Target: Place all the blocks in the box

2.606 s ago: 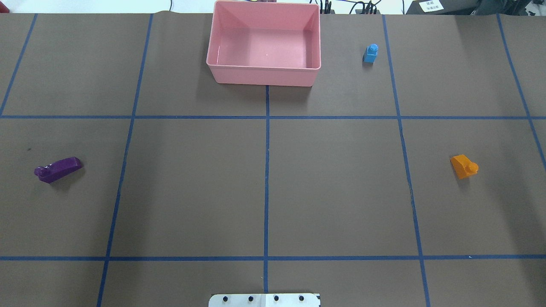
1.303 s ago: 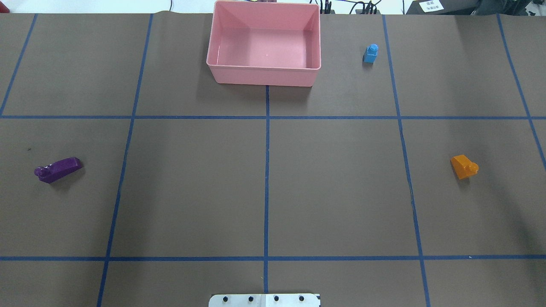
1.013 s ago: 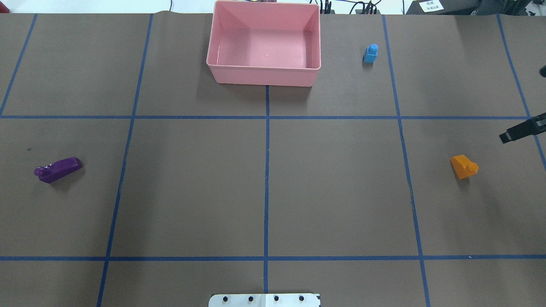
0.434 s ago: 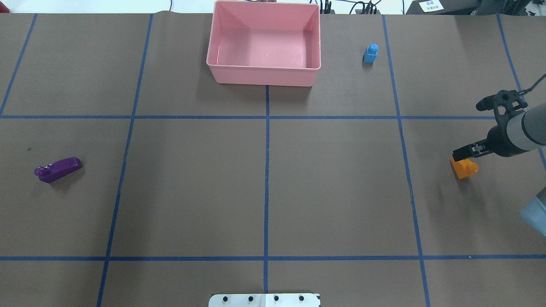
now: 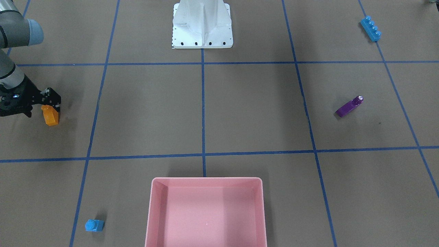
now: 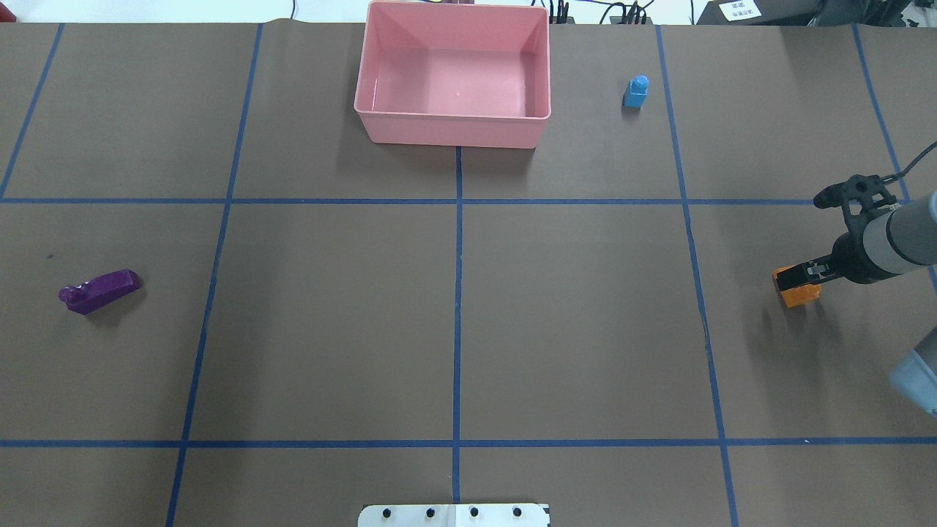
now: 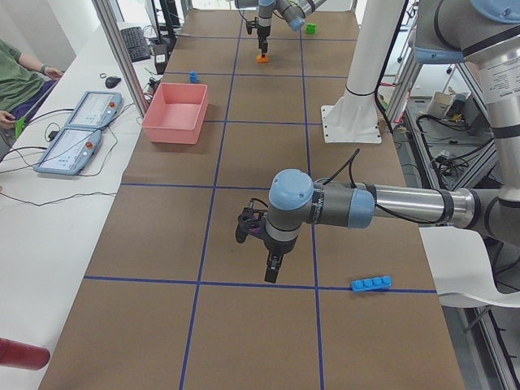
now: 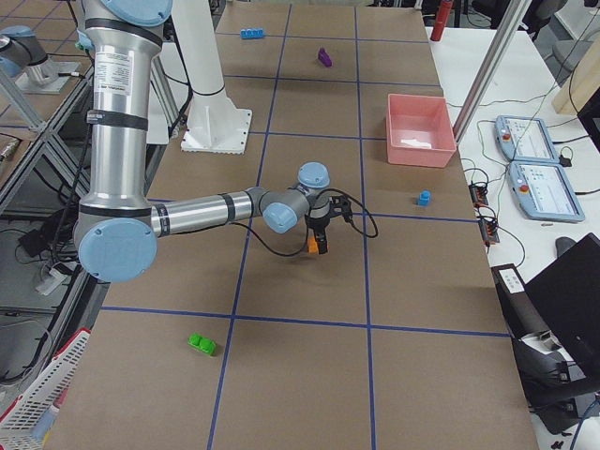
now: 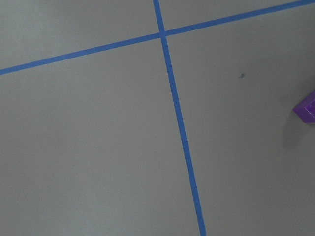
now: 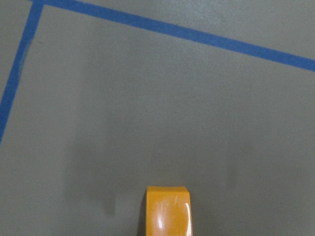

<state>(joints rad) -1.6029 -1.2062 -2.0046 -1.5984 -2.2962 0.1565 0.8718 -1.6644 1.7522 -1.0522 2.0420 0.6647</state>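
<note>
Surface: brown table [image 5: 253, 103] was marked into squares by blue tape [image 5: 202, 103]; the white robot base [image 5: 202, 24] stood at the edge opposite the box [image 5: 205, 179].
Front view, box: pink and open-topped, at the operators' edge on the centre tape line.
Front view, orange block [image 5: 50, 117]: on the table, well apart from the box, on the box's robot-right side and nearer the base.
Front view, right gripper [image 5: 51, 104]: pointed down, directly over the orange block and at its top. The jaws were still wide open, not clenched on it.
Front view, small blue block [image 5: 94, 225]: on the table near the box, on the same robot-right side.
Front view, purple block [image 5: 349, 107]: well apart from the box, on its robot-left side.
Front view, long blue block [image 5: 370, 29]: farthest from the box on that side, level with the base.
Overhead view: the right gripper's finger overlapped the orange block; the purple and small blue blocks lay outside the box.
Left-end view, left gripper [image 7: 272, 272]: pointed down over the table near the purple block, well apart from the box; jaw state could not be told.
Left-end view, green block [image 7: 309, 28]: farther from the box than the orange block.
Right-end view: the right gripper stood on the orange block, apart from the box.
Left wrist view: a tape crossing, with a corner of the purple block at the right edge.
Right wrist view: the orange block sat on bare table at bottom centre.
</note>
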